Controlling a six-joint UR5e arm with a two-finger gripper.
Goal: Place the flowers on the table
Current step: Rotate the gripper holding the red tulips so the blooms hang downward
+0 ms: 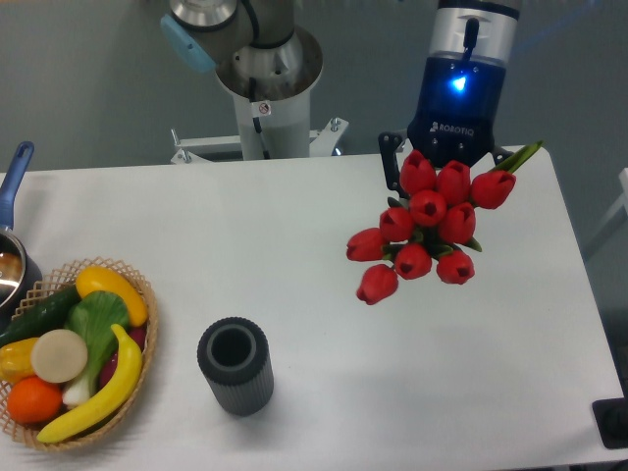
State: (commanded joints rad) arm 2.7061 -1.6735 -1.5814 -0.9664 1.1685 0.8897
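Observation:
The flowers, a bunch of red tulip buds with a green leaf tip poking out at the upper right, hang over the right back part of the white table. The buds face the camera and hide the stems. My gripper comes down from above, right behind the bunch, with a blue light on its body. Its black fingers show on either side of the bunch, which appears held between them. The fingertips are hidden by the buds. I cannot tell whether the bunch touches the table.
A dark ribbed cylindrical vase stands at the front centre-left. A wicker basket of fruit and vegetables sits at the front left, with a pan behind it. The arm's base is behind the table. A black object is at the front right corner.

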